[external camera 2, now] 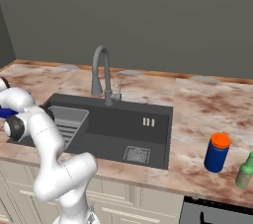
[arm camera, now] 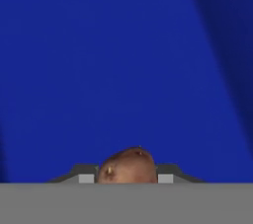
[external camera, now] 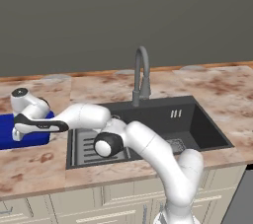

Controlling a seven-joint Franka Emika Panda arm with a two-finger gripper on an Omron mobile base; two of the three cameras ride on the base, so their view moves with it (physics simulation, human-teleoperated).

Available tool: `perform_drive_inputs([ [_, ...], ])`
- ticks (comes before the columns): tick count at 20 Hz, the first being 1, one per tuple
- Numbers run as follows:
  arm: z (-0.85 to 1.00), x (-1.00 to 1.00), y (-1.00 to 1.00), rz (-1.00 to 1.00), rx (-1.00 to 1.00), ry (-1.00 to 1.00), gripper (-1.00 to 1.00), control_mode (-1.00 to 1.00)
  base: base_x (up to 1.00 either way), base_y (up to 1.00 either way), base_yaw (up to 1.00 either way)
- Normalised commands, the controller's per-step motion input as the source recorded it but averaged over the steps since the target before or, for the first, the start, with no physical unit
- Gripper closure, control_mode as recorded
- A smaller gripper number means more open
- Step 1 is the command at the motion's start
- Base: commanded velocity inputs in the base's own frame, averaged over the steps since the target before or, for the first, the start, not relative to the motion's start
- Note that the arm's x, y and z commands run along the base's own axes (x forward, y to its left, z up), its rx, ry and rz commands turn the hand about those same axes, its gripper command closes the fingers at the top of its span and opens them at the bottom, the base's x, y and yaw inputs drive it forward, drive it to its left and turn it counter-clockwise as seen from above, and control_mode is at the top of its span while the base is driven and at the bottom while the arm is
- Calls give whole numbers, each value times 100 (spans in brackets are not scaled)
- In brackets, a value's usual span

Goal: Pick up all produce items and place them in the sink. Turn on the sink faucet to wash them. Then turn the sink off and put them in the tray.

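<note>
Though over tray (arm camera: 123,45), produce (arm camera: 127,166) between end effector (arm camera: 123,177) fingers.

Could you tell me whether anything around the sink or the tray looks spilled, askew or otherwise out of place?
Nothing stands out. The sink looks dry, the faucet stands upright, and the end effector grips the produce item over the blue tray. The blue jar stands upright.

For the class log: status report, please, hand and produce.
Hand shut on the produce piece. Over the blue tray. Nothing in the way.
</note>
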Motion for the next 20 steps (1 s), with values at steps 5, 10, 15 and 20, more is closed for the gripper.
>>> perform_drive_inputs([
  [5,-9,11,8,8,0,2,-100,-100,0,0,0],
  [10,0,0,0,6,0,1,-100,-100,0,0,0],
  [15,12,0,0,2,0,1,-100,-100,0,0,0],
  [20,29,0,0,0,0,4,-100,-100,0,0,0],
])
